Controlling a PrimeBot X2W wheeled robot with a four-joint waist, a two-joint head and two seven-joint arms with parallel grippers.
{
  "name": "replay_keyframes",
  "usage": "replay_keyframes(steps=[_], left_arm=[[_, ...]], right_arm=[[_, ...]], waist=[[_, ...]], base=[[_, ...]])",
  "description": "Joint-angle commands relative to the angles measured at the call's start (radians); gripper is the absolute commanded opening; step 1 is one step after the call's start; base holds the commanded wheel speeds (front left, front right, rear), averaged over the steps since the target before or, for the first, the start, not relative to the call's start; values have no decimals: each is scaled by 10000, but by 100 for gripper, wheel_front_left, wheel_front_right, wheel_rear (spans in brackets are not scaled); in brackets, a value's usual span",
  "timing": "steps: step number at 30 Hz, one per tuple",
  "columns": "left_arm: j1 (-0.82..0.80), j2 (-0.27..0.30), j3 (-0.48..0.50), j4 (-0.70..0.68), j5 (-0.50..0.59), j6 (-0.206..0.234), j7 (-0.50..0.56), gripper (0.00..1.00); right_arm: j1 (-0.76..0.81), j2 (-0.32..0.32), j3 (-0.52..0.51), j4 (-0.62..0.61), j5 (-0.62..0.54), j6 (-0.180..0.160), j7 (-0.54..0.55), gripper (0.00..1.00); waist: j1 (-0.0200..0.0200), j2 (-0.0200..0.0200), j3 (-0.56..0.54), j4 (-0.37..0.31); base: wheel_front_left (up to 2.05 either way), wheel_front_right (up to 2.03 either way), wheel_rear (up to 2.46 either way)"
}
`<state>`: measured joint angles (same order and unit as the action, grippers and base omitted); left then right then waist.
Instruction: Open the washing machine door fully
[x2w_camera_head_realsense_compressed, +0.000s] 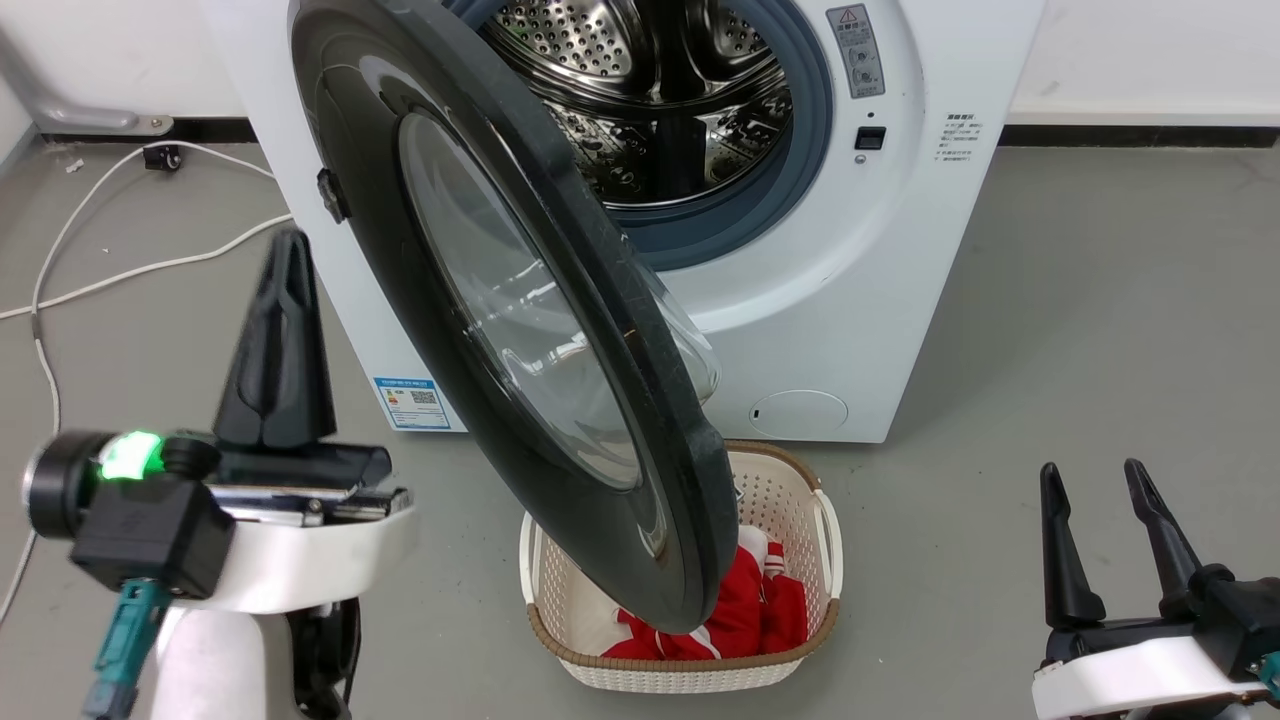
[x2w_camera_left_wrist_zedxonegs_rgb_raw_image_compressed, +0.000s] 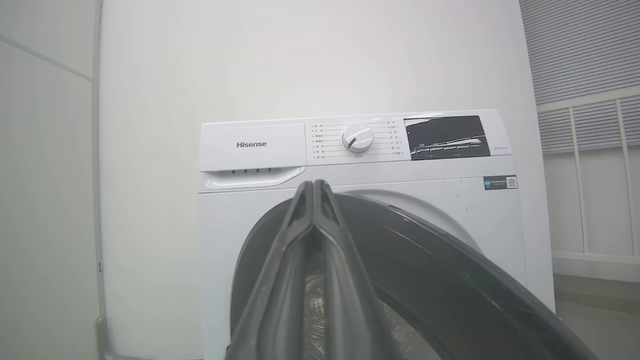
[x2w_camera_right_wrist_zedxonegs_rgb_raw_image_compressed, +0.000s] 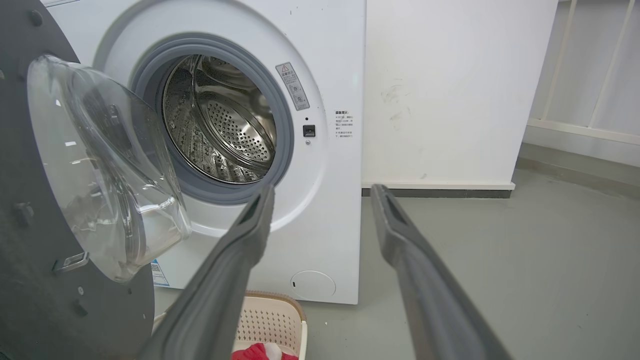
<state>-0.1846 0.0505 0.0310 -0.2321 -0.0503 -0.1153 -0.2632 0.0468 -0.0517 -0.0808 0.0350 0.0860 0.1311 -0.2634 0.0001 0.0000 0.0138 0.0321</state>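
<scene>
The white washing machine (x2w_camera_head_realsense_compressed: 880, 280) stands against the wall with its steel drum exposed. Its glossy black washing machine door (x2w_camera_head_realsense_compressed: 420, 120) hangs swung out about halfway toward me, hinged on the left, glass bowl bulging inward. In the left wrist view the door (x2w_camera_left_wrist_zedxonegs_rgb_raw_image_compressed: 450, 260) sits just beyond my fingers. My left gripper (x2w_camera_head_realsense_compressed: 288, 245) is shut with nothing in it, raised to the left of the door's outer face, apart from it. My right gripper (x2w_camera_head_realsense_compressed: 1090, 475) rests open low at the right, well clear of the machine (x2w_camera_right_wrist_zedxonegs_rgb_raw_image_compressed: 320, 75) and the door (x2w_camera_right_wrist_zedxonegs_rgb_raw_image_compressed: 30, 280).
A cream laundry basket (x2w_camera_head_realsense_compressed: 820, 520) holding red and white clothes sits on the floor under the door's lower edge. White cables (x2w_camera_head_realsense_compressed: 120, 270) trail across the grey floor at the left. Open floor lies to the machine's right, and a white railing (x2w_camera_right_wrist_zedxonegs_rgb_raw_image_compressed: 575, 125) stands at the far right.
</scene>
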Motion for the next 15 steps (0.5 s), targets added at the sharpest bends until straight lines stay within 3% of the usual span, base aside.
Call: replay_keyframes(steps=[1, 8, 15], left_arm=[[-136, -3, -35, -142, 68, 0, -21, 0], [-1150, -6, -634, -1881, 42, 104, -21, 0], [-1645, -3, -2307, -2330, -195, -1, -19, 0]], right_arm=[[-92, 28, 0, 18, -20, -7, -15, 100], [-121, 28, -7, 59, 86, -7, -15, 100], [-161, 28, 74, 133, 154, -7, -15, 100]], waist=[[-1, 0, 6, 8], [-1, 0, 15, 19], [-1, 0, 3, -149]], base=[[0, 0, 0], [0, 0, 0], [0, 0, 0]])
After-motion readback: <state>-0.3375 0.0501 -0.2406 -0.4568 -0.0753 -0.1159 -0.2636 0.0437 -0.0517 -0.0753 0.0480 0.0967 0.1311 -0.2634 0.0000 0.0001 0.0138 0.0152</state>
